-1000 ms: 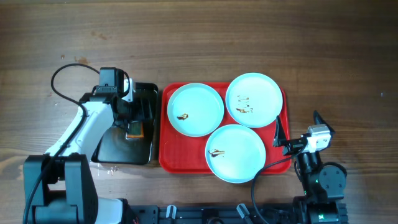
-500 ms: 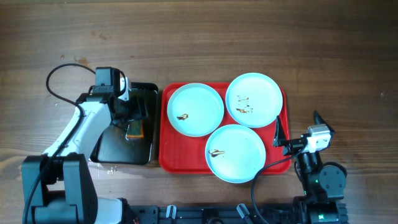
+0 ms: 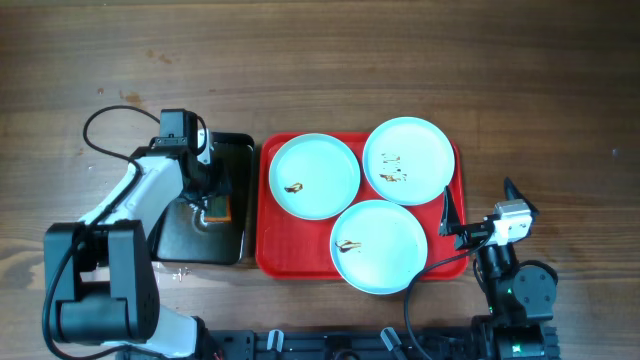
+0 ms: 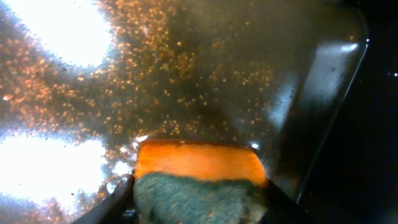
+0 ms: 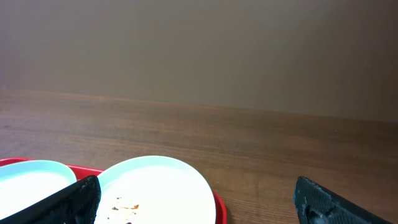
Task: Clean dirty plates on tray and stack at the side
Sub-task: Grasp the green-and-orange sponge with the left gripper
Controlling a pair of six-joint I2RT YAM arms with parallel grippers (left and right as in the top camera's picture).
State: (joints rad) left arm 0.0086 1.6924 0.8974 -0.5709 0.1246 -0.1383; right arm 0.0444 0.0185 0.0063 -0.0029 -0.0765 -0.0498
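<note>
Three plates are sitting on the red tray (image 3: 272, 258): one at its left (image 3: 314, 176), one far right (image 3: 407, 160), one nearest (image 3: 380, 245) (all brown-specked). Beside it, over the black pan (image 3: 190, 240), the left gripper (image 4: 199, 208) is pinching a sponge (image 4: 196, 163). The right gripper (image 5: 199, 202) is hanging wide open and empty.

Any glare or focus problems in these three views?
Left wrist: two blown-out glare patches on the shiny black pan, left side; the sponge sits close to the lens and looks soft. Right wrist: even light, but the nearer plate is almost washed out and the fingers of the right gripper are dark blurs in the bottom corners. Overhead: sharp, even, only soft shadows on the table.
</note>
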